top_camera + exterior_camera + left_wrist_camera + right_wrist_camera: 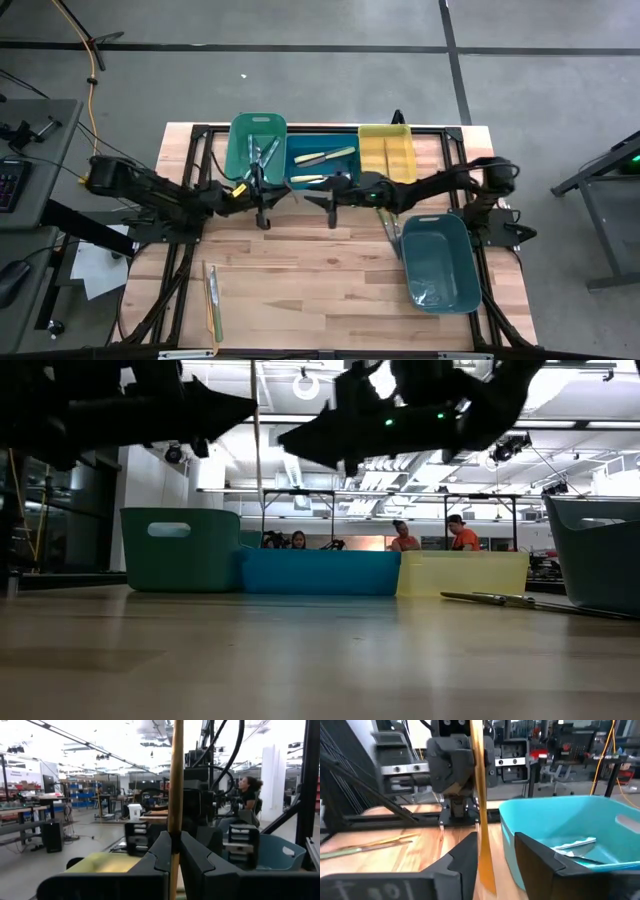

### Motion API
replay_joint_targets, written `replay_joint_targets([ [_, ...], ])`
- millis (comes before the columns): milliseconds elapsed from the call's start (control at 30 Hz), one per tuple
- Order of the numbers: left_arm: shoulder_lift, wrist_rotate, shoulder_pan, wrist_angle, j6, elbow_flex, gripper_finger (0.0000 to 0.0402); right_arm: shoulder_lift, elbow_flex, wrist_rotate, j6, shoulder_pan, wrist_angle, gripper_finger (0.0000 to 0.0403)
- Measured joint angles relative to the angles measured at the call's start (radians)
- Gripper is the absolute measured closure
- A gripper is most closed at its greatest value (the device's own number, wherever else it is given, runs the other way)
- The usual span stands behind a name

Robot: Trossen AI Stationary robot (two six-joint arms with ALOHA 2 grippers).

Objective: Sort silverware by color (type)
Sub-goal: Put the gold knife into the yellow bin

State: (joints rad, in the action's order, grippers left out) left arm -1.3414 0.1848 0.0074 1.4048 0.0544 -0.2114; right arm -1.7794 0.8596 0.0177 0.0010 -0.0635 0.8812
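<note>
An amber-handled piece of silverware [175, 780] stands upright in the air above the table's middle, with my left gripper [175, 855] shut on it. My right gripper [495, 840] faces it from the table's right, open. The utensil [481, 810] stands between its fingers, close to one; I cannot tell whether they touch. More silverware lies in the green bin [262, 152] and the blue bin [325, 157]. Other pieces [392, 230] lie on the table at the near left [212, 300] and beside the teal bin. My left gripper pinches the utensil's amber handle [175, 827] between its two fingers. The fingers come nearly level from the table's left and lie across the handle. The utensil stands upright, reaching above and below the fingers, lifted clear of the table.
Green [240, 130], blue [300, 148] and yellow [385, 150] bins stand in a row along the far edge. An empty teal bin [455, 265] sits at the near right. The wooden table [300, 280] is bare wood in the near middle. People sit in the room beyond.
</note>
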Motion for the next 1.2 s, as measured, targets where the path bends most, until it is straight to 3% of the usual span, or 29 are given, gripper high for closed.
replay_joint_targets([
  [233,-0.124,-0.028,0.0,0.03,0.001,-0.063,0.0393,-0.076,0.125,-0.013,0.0,0.01,-0.142,0.0232],
  [400,-0.17,-0.045,0.0,0.03,0.002,-0.09,0.0393,-0.075,0.135,-0.015,0.001,0.02,-0.153,0.0227],
  [600,-0.166,-0.04,0.001,0.026,0.01,-0.092,0.0392,-0.075,0.133,-0.014,0.027,0.018,-0.154,0.0274],
  [833,-0.164,-0.018,0.001,0.028,0.02,-0.092,0.0388,-0.075,0.133,-0.013,0.032,0.018,-0.153,0.039],
  [1200,-0.164,-0.018,0.001,0.023,0.004,-0.091,0.0325,-0.056,0.13,-0.012,0.044,0.015,-0.214,0.0392],
])
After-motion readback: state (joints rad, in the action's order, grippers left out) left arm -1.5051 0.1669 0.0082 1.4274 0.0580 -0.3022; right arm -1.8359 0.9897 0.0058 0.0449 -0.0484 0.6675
